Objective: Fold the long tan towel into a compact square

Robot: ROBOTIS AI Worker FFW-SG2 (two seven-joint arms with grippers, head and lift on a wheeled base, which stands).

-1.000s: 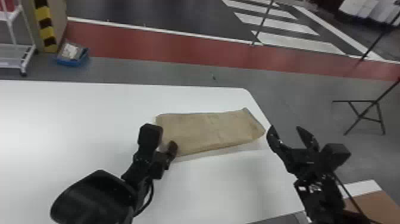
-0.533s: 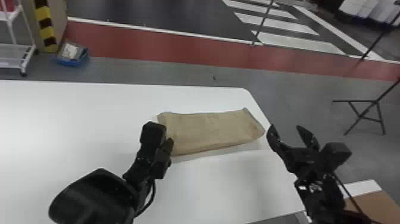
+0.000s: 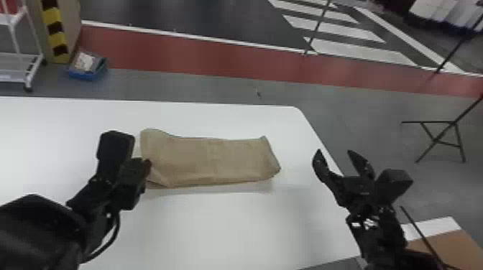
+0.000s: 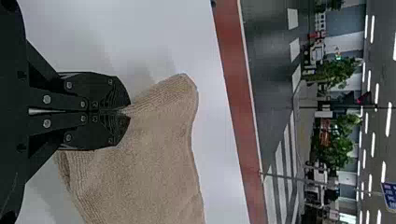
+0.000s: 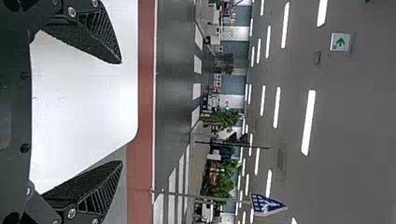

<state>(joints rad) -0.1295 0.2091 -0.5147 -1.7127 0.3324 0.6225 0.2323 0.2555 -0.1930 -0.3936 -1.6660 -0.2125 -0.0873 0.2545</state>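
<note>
In the head view the towel (image 3: 215,158) is matt tan cloth, soft and slightly rough, its nap finely ribbed in the left wrist view. The surface (image 3: 222,229), reaching down to 6 o'clock, looks smooth and white with a faint sheen. The left tool (image 3: 146,166), at 8 o'clock, and the right tool (image 3: 334,154), between 3 and 4, are matt black; the right one's fingers (image 5: 77,42) have grainy inner faces and shiny metal screws (image 5: 71,12).

Table (image 3: 222,229) is white, corner rounded. Floor (image 3: 359,111) is grey; a red strip (image 3: 201,59) crosses it. Ceiling lights (image 5: 308,122) are lit. Trolley (image 3: 18,59) stands at left.
</note>
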